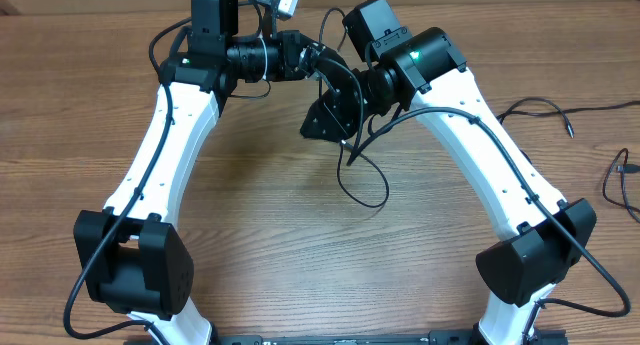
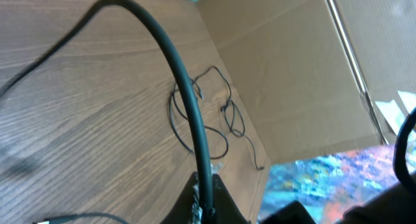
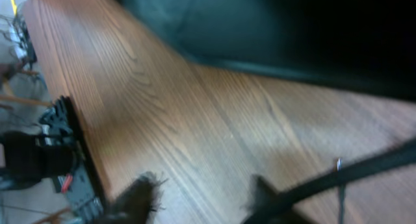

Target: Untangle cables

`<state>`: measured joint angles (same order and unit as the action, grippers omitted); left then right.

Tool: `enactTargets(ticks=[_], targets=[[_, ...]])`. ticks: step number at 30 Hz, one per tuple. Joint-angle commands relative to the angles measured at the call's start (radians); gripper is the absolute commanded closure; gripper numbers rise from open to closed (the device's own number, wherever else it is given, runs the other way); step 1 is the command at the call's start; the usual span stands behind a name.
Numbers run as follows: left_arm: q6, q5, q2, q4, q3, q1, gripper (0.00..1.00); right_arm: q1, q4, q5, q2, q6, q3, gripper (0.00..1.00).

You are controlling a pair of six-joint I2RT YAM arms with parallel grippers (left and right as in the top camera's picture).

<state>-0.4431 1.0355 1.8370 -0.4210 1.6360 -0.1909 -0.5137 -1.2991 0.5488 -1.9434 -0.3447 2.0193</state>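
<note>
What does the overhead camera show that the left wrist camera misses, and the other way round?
Only overhead: the left arm and right arm whole, reaching toward each other at the far side, with a thin cable loop hanging over the wooden table between them. Only the left wrist: more of the cardboard wall beyond the table, and a close look at a black cable running out from the shut left claw. Both: that table and loose thin cables lying on it.
</note>
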Motion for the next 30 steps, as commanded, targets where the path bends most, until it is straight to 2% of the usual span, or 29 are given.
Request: enactTargets(ticks=[1, 3, 8, 9, 10, 11, 12, 14, 19, 23, 30], targets=[[-0.001, 0.036, 0.006, 0.006, 0.023, -0.018, 0.96, -0.011, 0.002, 0.011, 0.010, 0.009, 0.002, 0.86], [0.002, 0.026, 0.006, 0.006, 0.023, -0.013, 0.96, -0.011, 0.002, 0.011, 0.010, 0.032, 0.002, 0.96], [0.015, 0.001, 0.006, -0.003, 0.023, 0.009, 0.96, -0.009, -0.017, 0.011, 0.010, 0.034, 0.002, 0.96], [0.027, 0.000, 0.006, -0.010, 0.023, 0.014, 0.94, -0.009, -0.018, 0.011, 0.010, 0.034, 0.002, 0.96], [0.044, 0.000, 0.006, -0.020, 0.023, 0.021, 0.81, -0.009, -0.018, 0.010, 0.010, 0.034, 0.002, 0.96], [0.055, 0.000, 0.006, -0.031, 0.023, 0.028, 0.55, -0.009, -0.018, 0.010, 0.010, 0.034, 0.002, 0.96], [0.063, -0.001, 0.006, -0.043, 0.023, 0.034, 0.41, -0.009, -0.015, 0.005, 0.010, 0.034, 0.002, 0.96], [0.072, -0.021, 0.006, -0.078, 0.023, 0.047, 0.24, -0.008, -0.012, -0.017, 0.010, 0.035, 0.002, 0.96], [0.154, -0.051, 0.006, -0.177, 0.023, 0.074, 0.00, 0.002, 0.006, -0.100, 0.010, 0.104, 0.002, 0.96], [0.230, -0.109, 0.006, -0.248, 0.023, 0.077, 0.00, 0.022, 0.020, -0.114, 0.010, 0.117, 0.003, 0.96], [0.318, -0.347, 0.006, -0.406, 0.023, 0.077, 0.00, 0.102, 0.037, -0.137, 0.010, 0.183, 0.003, 0.96]])
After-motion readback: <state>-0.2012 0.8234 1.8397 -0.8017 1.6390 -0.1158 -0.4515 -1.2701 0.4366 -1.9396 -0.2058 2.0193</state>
